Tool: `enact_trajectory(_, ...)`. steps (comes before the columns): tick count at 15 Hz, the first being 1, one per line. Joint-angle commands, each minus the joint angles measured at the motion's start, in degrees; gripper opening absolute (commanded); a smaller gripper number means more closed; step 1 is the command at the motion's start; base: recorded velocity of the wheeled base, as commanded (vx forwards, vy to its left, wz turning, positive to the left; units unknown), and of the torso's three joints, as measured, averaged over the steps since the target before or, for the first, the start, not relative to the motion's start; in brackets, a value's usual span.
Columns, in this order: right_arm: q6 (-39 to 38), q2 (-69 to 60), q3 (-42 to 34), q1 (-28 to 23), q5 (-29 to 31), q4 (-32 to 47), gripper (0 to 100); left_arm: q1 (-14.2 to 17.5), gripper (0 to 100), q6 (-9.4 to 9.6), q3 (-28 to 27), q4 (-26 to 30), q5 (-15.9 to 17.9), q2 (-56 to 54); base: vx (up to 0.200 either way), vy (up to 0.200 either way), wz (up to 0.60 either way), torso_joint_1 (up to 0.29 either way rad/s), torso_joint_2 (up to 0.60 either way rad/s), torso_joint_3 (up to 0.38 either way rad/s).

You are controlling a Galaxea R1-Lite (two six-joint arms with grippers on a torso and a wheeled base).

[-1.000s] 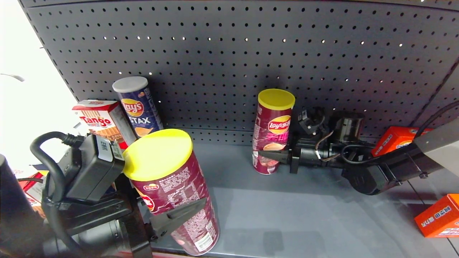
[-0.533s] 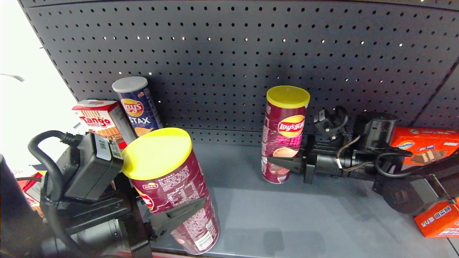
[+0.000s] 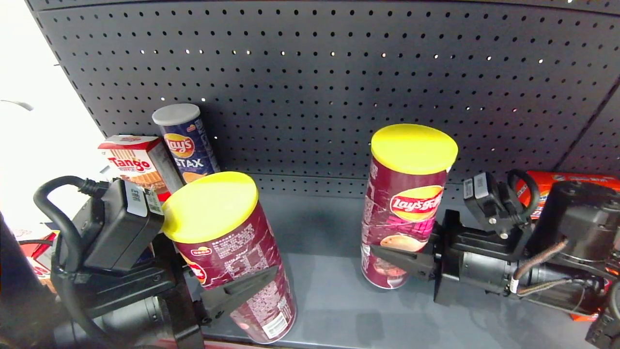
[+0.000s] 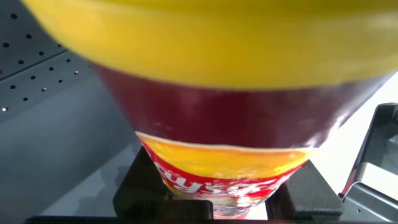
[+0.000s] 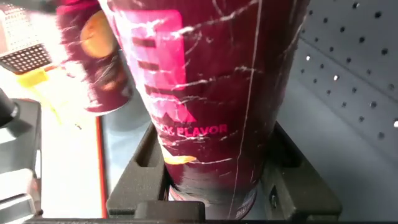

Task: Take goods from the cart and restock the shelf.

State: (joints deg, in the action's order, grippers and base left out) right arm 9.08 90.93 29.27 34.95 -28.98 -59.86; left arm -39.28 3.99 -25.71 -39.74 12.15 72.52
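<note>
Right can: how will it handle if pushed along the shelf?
The right can is tall and narrow: likely tips if pushed high, and would roll if it falls. Its glossy wall may slip in the right gripper, which clamps it low. Looks stiff: no dent at the grip.

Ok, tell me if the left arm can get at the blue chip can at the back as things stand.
Probably not. The left tool is shut on a maroon chip can, so it has no free grip, though the blue chip can stands close behind, beside the wafer box.
</note>
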Motion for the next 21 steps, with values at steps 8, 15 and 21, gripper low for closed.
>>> enact_trajectory(8,-0.3,4.4,-15.5,1.1,1.5,-16.6,0,-0.1,0,0.06,0.0,0.0,-0.4,0.1,0.0,0.0,0.0,0.0,0.0,0.0)
enact_trajectory(15,-0.5,8.2,-14.1,1.3,1.5,-18.5,0,0.0,0,-0.12,0.2,0.0,-0.6,0.0,0.0,0.0,0.0,0.0,0.0,0.0)
enact_trajectory(21,0.0,9.0,-14.2,1.0,1.4,-18.6,0,0.0,0,-0.12,1.5,0.0,-0.6,-1.0,0.0,0.0,0.0,0.0,0.0,0.0)
